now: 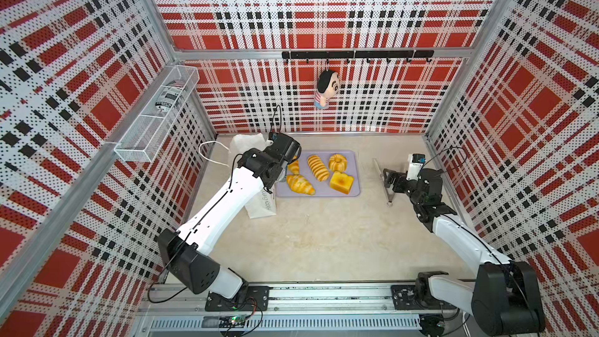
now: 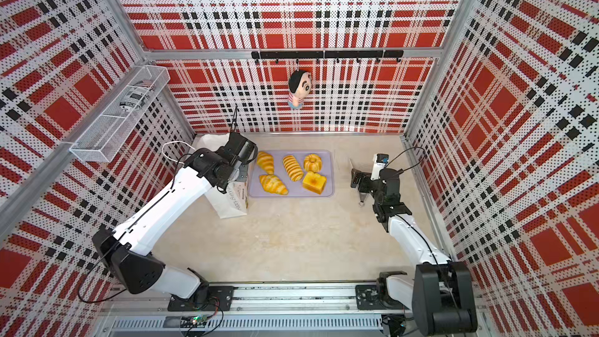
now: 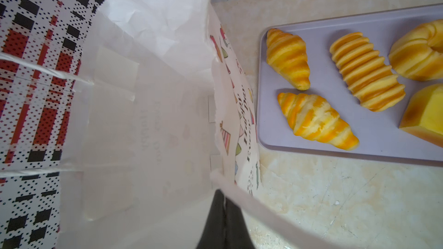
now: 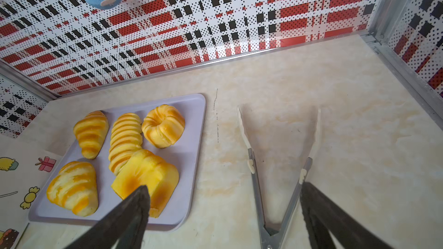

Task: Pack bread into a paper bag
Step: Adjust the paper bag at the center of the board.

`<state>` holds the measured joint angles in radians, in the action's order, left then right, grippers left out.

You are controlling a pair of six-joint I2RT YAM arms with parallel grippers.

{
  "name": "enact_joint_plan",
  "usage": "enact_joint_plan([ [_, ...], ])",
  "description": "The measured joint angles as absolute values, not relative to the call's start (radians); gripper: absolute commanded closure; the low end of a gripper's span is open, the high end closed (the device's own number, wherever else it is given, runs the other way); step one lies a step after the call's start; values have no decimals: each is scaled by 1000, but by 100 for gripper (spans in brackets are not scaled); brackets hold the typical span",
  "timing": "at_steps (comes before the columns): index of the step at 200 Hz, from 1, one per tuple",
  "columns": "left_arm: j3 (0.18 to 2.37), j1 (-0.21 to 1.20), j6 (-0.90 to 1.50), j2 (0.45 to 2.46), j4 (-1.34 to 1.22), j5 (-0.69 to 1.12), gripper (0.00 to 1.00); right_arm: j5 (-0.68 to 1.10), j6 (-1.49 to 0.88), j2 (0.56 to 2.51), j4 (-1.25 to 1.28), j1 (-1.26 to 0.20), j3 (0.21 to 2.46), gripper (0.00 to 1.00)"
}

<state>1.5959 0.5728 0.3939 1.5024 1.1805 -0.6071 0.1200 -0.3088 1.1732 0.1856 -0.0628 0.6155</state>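
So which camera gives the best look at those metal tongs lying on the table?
The right wrist view: the steel V-shaped tongs with white tips lie spread open, nearly whole and close up. Both top views show them small and partly hidden behind the right arm. The left wrist view does not show them.

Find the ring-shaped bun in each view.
Both top views: ring bun in the lavender tray's far right corner.
Left wrist: ring bun cut by the frame edge, beside the long roll.
Right wrist: ring bun beyond the toast block.
Shared landmark: the lavender tray.

Robot test cell, plaid walls (image 1: 324, 11), aluminium frame (image 1: 227, 55)
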Motion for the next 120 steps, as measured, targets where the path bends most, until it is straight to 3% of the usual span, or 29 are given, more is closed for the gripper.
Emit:
enact_joint_plan([
  [35,1596,601,404,1503,1184,-609,95,120,-309,1173,186,-63,616,0],
  [120,1594,612,434,1503,1206,-666,55,125,-309,1173,186,-63,616,0],
])
